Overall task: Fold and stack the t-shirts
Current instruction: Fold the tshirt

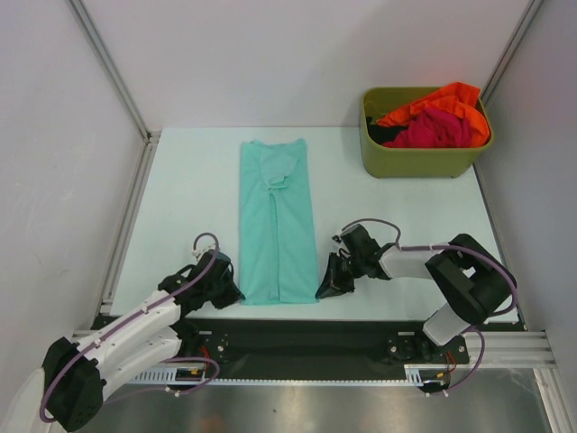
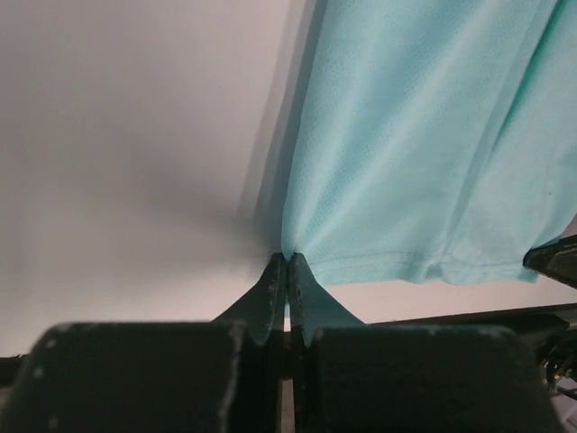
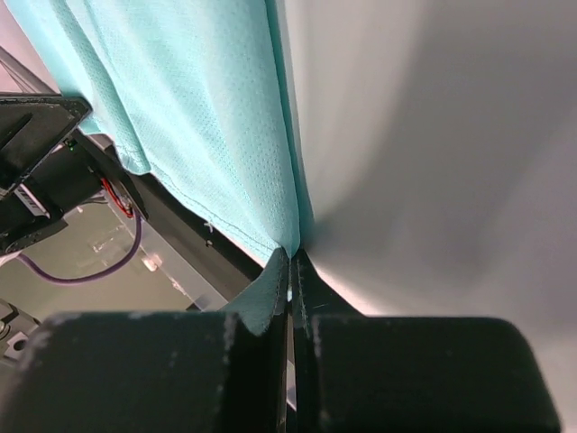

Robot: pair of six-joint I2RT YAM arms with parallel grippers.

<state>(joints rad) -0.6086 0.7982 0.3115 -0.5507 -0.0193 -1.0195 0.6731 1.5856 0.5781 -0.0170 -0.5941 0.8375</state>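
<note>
A teal t-shirt [image 1: 278, 221] lies on the table as a long narrow strip, collar end far, hem near. My left gripper [image 1: 236, 294] is shut on the hem's near left corner; the left wrist view shows the cloth [image 2: 424, 144] pinched at the fingertips [image 2: 288, 259]. My right gripper [image 1: 323, 290] is shut on the hem's near right corner; the right wrist view shows the cloth [image 3: 189, 117] pinched at the fingertips [image 3: 290, 253]. An orange t-shirt [image 1: 448, 97] and a magenta-red t-shirt [image 1: 435, 129] lie bunched in the bin.
An olive-green plastic bin [image 1: 419, 160] stands at the table's far right. The table's near edge with a black rail [image 1: 297, 338] runs just on the near side of both grippers. Metal frame posts [image 1: 108, 63] flank the table.
</note>
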